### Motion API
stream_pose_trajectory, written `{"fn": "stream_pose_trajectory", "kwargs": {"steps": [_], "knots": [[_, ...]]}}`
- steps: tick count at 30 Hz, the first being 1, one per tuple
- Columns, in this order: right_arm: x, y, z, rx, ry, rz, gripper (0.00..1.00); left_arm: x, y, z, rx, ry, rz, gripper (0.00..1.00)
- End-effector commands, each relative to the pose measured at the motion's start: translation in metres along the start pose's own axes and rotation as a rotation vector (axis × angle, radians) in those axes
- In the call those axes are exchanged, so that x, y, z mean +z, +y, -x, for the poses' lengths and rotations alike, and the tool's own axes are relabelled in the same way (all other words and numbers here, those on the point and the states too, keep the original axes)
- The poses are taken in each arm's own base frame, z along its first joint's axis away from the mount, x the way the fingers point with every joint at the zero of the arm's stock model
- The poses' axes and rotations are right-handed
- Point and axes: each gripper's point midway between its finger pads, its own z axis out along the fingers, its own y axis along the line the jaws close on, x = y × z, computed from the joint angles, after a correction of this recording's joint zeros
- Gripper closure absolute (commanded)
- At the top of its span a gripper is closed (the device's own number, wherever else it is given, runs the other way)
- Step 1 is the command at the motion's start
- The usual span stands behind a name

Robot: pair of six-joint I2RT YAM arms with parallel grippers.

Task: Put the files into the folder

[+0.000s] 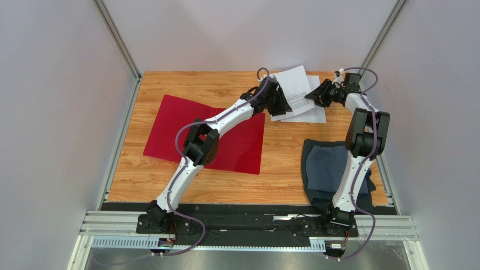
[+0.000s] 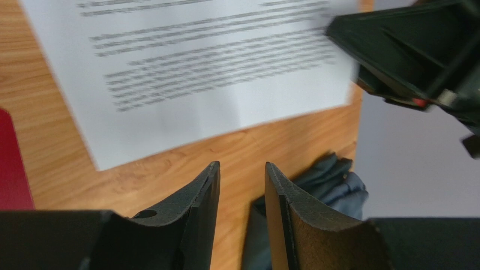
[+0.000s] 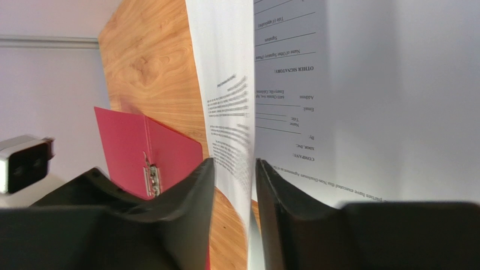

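Two white printed files [image 1: 296, 84] lie overlapped at the back of the table; they also show in the left wrist view [image 2: 214, 73]. The red folder [image 1: 169, 121] lies open and flat to their left, its metal clip [image 3: 150, 179] showing. My left gripper [image 1: 285, 106] hovers at the sheets' left edge, open and empty [image 2: 242, 164]. My right gripper [image 1: 310, 97] is at their right side. Its jaws [image 3: 234, 160] stand apart, with the lifted edge of the top sheet [image 3: 225, 84] running between them, above the lower sheet [image 3: 366, 84].
A dark grey-blue folded cloth [image 1: 324, 163] lies at the near right, under the right arm, and shows in the left wrist view [image 2: 327, 180]. Grey walls close in the table on three sides. The right gripper's body [image 2: 417, 56] is close to the left gripper.
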Motion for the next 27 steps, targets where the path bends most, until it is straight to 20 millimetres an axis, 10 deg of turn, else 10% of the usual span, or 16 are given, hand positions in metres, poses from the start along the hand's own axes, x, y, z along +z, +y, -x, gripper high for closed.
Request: {"fn": "stream_pose_trajectory", "kwargs": {"steps": [1, 11, 18, 27], "knots": [[-0.02, 0.034, 0.017, -0.068, -0.034, 0.053, 0.53, -0.055, -0.051, 0.028, 0.055, -0.018, -0.14, 0.56], [-0.005, 0.016, 0.013, -0.049, -0.009, 0.083, 0.49, -0.015, -0.027, 0.049, 0.0, -0.011, -0.198, 0.58], [0.017, 0.018, 0.006, -0.102, 0.028, 0.074, 0.34, 0.002, 0.034, 0.077, -0.072, -0.075, -0.087, 0.65], [0.053, 0.022, 0.003, -0.246, 0.062, 0.04, 0.34, 0.014, 0.077, 0.058, -0.194, -0.026, 0.055, 0.76]]}}
